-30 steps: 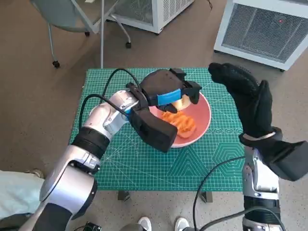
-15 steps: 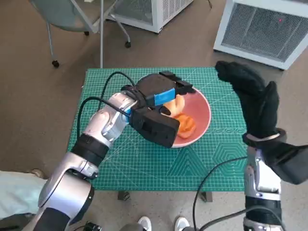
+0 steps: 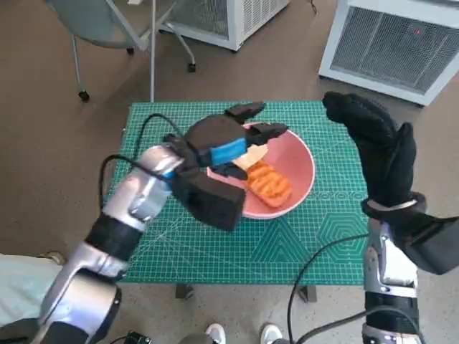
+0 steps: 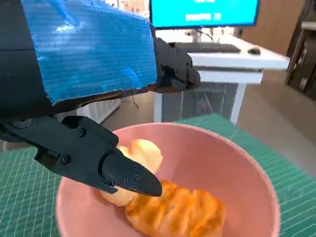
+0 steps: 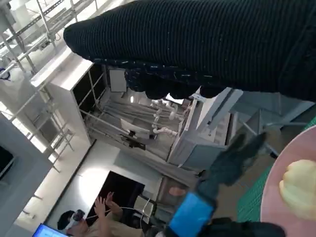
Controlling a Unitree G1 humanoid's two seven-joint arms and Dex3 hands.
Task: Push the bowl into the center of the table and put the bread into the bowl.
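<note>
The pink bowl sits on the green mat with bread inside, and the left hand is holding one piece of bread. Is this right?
Not quite. The left hand holds nothing; its fingers are spread above the bread, as the left wrist view shows. The pink bowl does sit on the green mat with bread inside.

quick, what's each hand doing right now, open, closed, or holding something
Left hand: open, fingers spread over the pink bowl, holding nothing.
Right hand: open, raised beside the bowl, holding nothing.
</note>
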